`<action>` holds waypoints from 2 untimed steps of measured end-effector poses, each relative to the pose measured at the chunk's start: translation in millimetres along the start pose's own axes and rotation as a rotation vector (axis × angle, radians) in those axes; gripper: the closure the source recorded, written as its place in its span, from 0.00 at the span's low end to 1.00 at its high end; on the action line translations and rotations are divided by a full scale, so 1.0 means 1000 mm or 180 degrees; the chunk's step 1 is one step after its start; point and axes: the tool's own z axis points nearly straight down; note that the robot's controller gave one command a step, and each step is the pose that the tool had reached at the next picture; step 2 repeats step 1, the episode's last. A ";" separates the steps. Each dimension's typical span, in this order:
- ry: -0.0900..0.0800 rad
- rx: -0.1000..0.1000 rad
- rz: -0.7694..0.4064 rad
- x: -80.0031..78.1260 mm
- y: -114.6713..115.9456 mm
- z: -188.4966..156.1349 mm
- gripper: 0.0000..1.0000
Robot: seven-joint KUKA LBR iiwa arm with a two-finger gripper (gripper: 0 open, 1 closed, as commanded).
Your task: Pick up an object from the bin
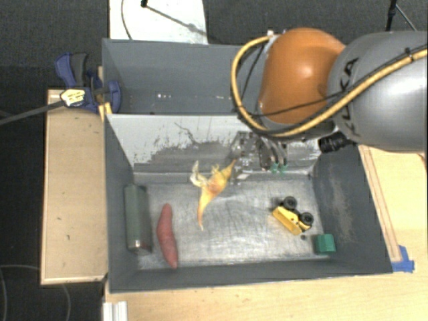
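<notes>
A: Claw status?
B: Closed on the upper end of the yellow toy figure, mid-bin, near the back wall.
A: Handling?
B: Judged light, rubbery, with a floppy tail. Take hold at the thicker body.

You've got the grey metal bin in front of you: floor dull, scuffed and scratched pale, walls a flatter matt grey. See the orange domed wrist cover? It's smooth and glossy and looks like plastic. The silver-grey arm casing shows a smooth satin sheen. The yellow-orange plastic toy figure looks slick. The dark grey-green cylinder is matt, and the reddish-brown sausage-shaped piece is smooth with a faint sheen. The yellow toy car with black wheels reads as hard plastic, the small green block as matt.
</notes>
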 end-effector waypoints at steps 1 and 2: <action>0.0003 0.0001 -0.0001 0.000 0.000 0.000 1.00; 0.0003 0.0001 -0.0001 0.000 0.000 0.000 1.00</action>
